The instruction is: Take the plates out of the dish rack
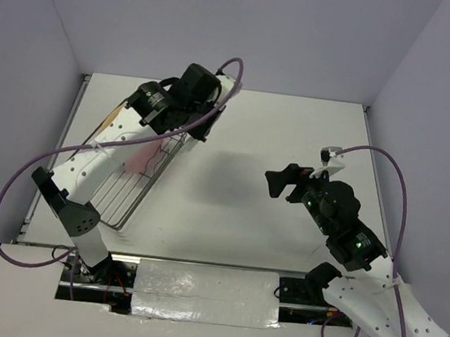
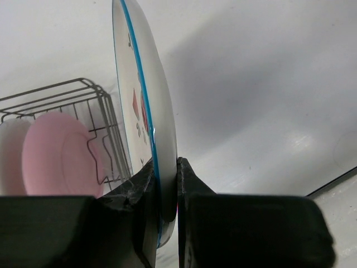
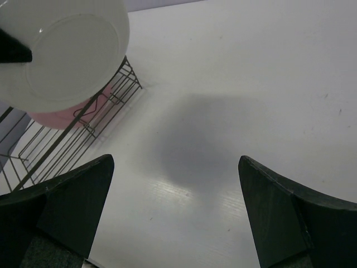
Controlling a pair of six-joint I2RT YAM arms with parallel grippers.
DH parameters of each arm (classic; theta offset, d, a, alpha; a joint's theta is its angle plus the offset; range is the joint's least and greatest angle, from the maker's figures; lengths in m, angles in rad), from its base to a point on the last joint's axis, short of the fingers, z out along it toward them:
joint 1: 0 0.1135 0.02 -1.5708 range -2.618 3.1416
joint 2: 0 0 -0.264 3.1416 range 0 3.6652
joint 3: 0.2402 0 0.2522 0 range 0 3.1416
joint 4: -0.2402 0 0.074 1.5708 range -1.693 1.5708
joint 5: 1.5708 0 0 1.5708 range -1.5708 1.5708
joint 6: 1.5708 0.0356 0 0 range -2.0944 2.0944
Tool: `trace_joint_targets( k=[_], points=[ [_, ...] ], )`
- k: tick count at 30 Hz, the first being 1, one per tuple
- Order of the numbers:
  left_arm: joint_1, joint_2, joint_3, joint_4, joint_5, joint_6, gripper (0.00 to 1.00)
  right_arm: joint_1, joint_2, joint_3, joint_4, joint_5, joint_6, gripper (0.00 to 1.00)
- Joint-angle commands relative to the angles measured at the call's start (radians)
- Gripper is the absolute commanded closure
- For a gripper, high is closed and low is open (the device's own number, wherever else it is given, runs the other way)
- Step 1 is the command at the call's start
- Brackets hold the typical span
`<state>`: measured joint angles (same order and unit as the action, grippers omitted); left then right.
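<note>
Over white table [image 2: 268, 84], plate [image 2: 146, 100] pinched between left fingers [image 2: 138, 196].

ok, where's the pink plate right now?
Left side of the top view: the pink plate stands in the dish rack, close by the white plate clamped in the left jaws.

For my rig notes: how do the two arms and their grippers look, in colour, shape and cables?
The left arm and right arm have white covers with small holes and black joints. A purple cable loops along each. Small green lights glow on the right arm. The left gripper and right gripper have black wedge-shaped fingers.
</note>
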<state>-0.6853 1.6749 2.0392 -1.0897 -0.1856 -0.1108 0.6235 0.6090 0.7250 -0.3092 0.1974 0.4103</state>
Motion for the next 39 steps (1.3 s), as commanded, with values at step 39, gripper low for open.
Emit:
trace_joint_targets(
  k=[39],
  points=[
    [-0.557, 0.232, -0.671, 0.896, -0.851, 0.059, 1.00, -0.005, -0.336, 0.013, -0.166, 0.562, 0.211, 0.00]
  ],
)
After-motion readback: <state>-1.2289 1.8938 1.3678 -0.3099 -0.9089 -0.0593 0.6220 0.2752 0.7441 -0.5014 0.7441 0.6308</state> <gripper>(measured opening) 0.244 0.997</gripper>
